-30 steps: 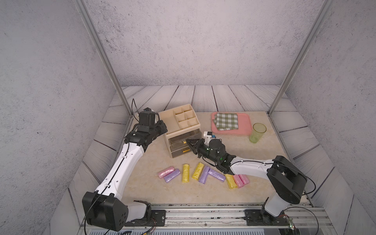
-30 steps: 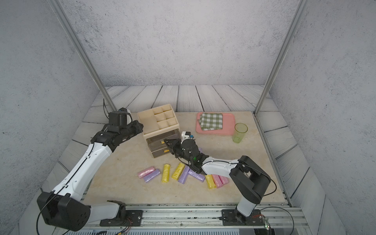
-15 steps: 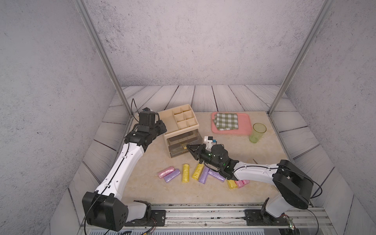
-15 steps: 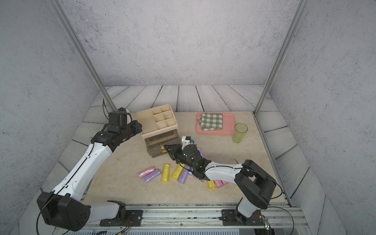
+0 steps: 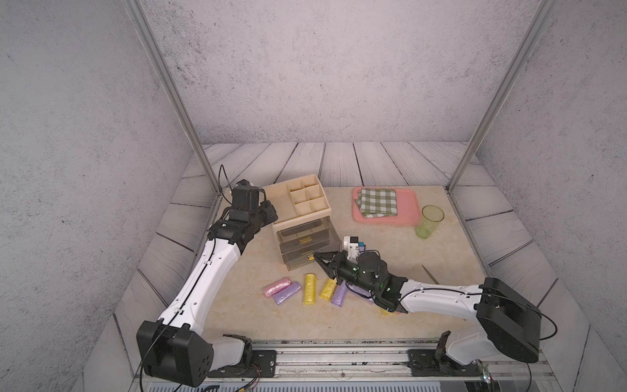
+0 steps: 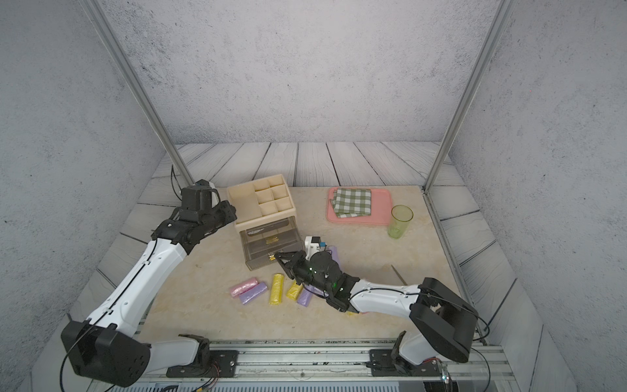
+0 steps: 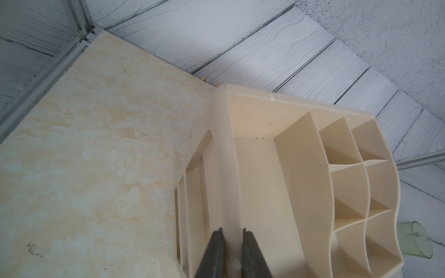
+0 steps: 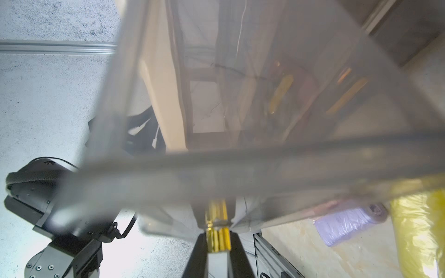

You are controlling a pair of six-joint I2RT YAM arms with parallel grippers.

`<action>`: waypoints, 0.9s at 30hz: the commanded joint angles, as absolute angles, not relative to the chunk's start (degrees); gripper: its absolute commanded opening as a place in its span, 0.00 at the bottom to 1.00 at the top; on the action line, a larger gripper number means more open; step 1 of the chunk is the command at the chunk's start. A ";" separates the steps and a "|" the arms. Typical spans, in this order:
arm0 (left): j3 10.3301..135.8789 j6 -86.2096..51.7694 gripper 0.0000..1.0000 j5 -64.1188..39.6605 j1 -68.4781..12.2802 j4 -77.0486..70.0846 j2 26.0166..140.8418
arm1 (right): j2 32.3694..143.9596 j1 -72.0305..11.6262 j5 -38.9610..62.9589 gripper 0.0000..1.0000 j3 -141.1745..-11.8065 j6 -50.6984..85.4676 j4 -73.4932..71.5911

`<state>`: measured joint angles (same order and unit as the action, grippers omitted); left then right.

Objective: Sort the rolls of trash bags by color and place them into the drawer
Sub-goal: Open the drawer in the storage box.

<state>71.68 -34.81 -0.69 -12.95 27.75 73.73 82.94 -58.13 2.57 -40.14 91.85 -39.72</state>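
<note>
**Top views.** Both top views give you the whole table [image 5: 237, 307]. The left gripper [image 5: 272, 214] is at the left wall of the cream organizer [image 5: 302, 220]. The right gripper [image 5: 318, 257] is at the front of the lower smoky drawer [image 5: 298, 261]. From here you cannot judge either grip.

The rolls lie in a loose row on the table just in front of the drawer. A pink roll [image 5: 277, 286] touches a lilac roll [image 5: 287, 293]. Then come a yellow roll [image 5: 309, 288], a shorter yellow roll [image 5: 328, 288] and a second lilac roll [image 5: 339, 296]. Lilac and yellow slivers of others show under the right arm. Well apart, at the far right, a pink tray [image 5: 407, 207] carries a checked cloth [image 5: 377, 202], with a green cup [image 5: 431, 222] just beside it.

**Left wrist view.** Here alone you see this arm's grip. The two grey fingers [image 7: 216, 252] are closed on the organizer's thin side wall, one on each face.

**Right wrist view.** Only this view shows you the black fingers [image 8: 239, 258] clamped on the gold handle [image 8: 218, 237] of the drawer. The drawer's smoky wall fills the picture, blurred. Past it a lilac and a yellow roll appear close up as tight cylinders of thin, crinkled, glossy film. Which of the row they are, you cannot tell.
</note>
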 commanded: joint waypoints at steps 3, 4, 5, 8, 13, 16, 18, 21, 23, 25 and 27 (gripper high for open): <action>70.80 -35.86 0.00 0.51 -12.76 24.19 72.16 | 81.05 -59.48 2.79 0.00 -39.20 90.65 -37.02; 70.62 -35.90 0.00 0.53 -12.74 24.14 72.16 | 81.61 -59.50 3.07 0.00 -39.11 91.06 -37.61; 70.49 -35.95 0.00 0.51 -12.74 24.00 72.16 | 82.13 -59.58 3.25 0.00 -38.96 91.41 -38.33; 70.10 -36.12 0.00 0.56 -12.75 23.79 72.16 | 83.93 -59.76 3.81 0.00 -39.15 92.01 -39.57; 69.52 -36.64 0.00 0.69 -12.83 23.07 72.16 | 87.45 -60.45 5.61 0.00 -42.02 92.41 -40.34; 69.37 -36.65 0.00 0.91 -12.92 22.91 72.08 | 89.20 -60.96 6.21 0.00 -43.37 92.99 -41.21; 69.17 -36.65 0.00 1.05 -12.93 22.77 72.07 | 89.97 -61.32 6.63 0.00 -44.20 93.03 -41.22; 68.69 -36.66 0.00 1.26 -13.01 22.41 71.81 | 90.66 -61.62 6.77 0.00 -44.65 93.59 -42.30; 68.47 -36.74 0.00 1.31 -13.01 22.28 71.81 | 90.64 -61.66 6.40 0.01 -44.22 93.86 -42.71; 68.27 -36.83 0.00 1.23 -13.01 22.08 71.72 | 90.14 -61.63 5.50 0.09 -43.45 93.95 -42.72; 68.23 -36.81 0.00 1.21 -13.01 22.03 71.59 | 89.33 -61.55 4.74 0.25 -42.69 93.80 -42.38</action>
